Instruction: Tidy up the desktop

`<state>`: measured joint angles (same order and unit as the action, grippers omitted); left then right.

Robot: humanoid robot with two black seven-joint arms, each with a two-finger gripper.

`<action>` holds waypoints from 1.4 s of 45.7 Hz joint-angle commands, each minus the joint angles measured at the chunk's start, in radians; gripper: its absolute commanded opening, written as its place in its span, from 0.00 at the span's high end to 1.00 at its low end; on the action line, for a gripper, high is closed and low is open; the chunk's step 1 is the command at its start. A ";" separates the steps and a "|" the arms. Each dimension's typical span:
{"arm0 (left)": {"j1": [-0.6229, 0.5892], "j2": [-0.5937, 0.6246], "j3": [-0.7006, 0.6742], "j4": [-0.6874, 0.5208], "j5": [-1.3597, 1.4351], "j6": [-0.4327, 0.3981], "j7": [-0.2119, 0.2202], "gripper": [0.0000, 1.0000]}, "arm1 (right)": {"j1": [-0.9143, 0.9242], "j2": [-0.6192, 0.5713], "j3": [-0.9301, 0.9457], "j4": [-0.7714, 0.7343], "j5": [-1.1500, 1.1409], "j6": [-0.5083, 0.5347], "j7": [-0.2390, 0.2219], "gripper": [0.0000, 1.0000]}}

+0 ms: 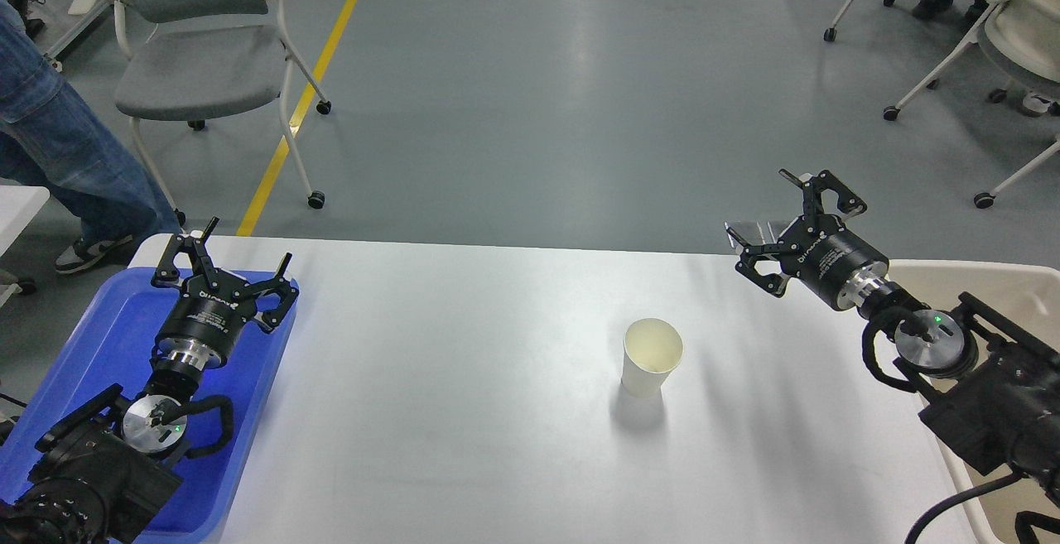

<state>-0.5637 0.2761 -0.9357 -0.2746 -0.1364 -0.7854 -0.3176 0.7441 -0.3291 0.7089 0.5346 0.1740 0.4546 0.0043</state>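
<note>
The white desktop [464,378] fills the lower half of the head view. A white paper cup [652,356] stands upright and empty on it, right of centre. My left gripper [222,256] is open and empty, hovering over the far end of a blue tray [91,337] at the desktop's left edge. My right gripper [782,225] is open and empty, above the desktop's far right edge, well behind and to the right of the cup.
A beige bin [994,296] sits at the right edge under my right arm. A grey chair [195,55] and a person's leg in jeans [58,146] are beyond the far left. More chairs [994,22] stand at the far right.
</note>
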 commanded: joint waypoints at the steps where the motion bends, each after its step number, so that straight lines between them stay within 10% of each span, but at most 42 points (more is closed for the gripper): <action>1: -0.001 0.000 0.000 0.000 0.000 0.000 0.000 0.00 | 0.037 -0.001 -0.003 0.030 -0.105 -0.014 -0.004 0.00; 14: 0.001 0.000 0.000 0.000 0.000 0.000 0.000 0.00 | 0.150 -0.031 -0.064 0.162 -0.330 -0.082 -0.032 0.00; 45: 0.001 0.000 0.000 0.000 0.000 0.000 0.000 0.00 | 0.768 -0.071 -0.930 0.352 -0.462 -0.047 -0.125 0.00; 64: 0.001 0.000 0.000 0.000 0.000 0.000 0.002 0.00 | 0.836 0.005 -1.240 0.447 -0.671 0.003 -0.139 0.00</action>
<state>-0.5630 0.2761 -0.9357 -0.2746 -0.1366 -0.7854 -0.3166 1.5436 -0.3766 -0.3595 0.9444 -0.4011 0.4379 -0.1226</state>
